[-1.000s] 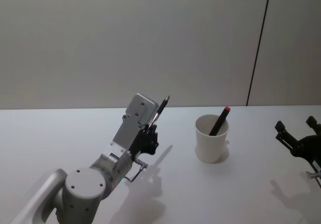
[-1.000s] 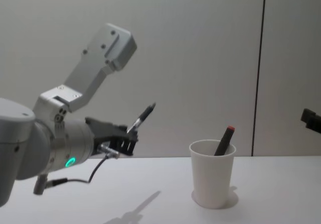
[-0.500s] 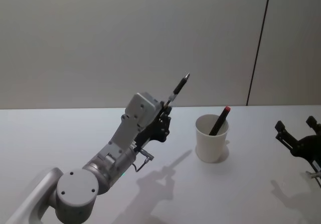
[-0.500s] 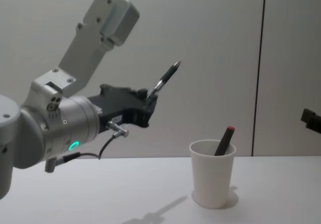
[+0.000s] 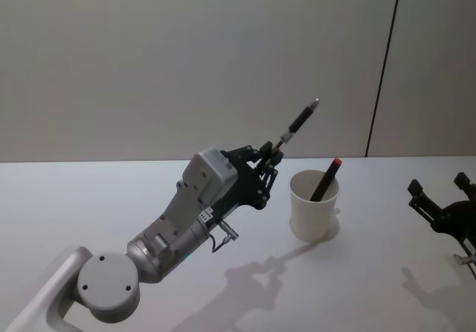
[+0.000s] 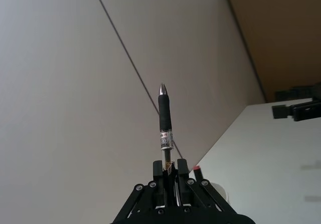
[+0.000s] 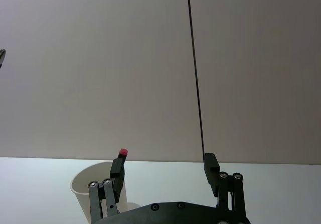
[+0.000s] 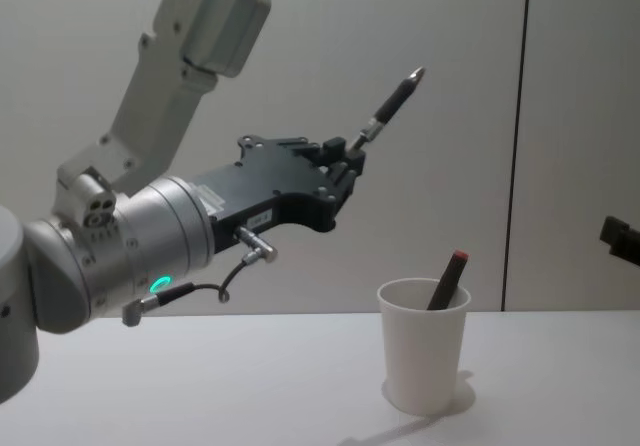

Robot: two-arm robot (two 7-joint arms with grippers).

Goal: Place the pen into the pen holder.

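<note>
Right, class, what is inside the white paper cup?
One dark pen with a red end leans inside the plain white paper cup, poking above the rim. The cup wall hides its lower part and the bottom.

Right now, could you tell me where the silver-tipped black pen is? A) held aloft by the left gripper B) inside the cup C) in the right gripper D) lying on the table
A: the left gripper is shut on the pen, tip up, above and left of the pen holder.

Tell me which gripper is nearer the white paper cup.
Left. The left gripper, shut on the pen, hangs raised just left of the paper cup. The right gripper sits open, farther off to the cup's right.
</note>
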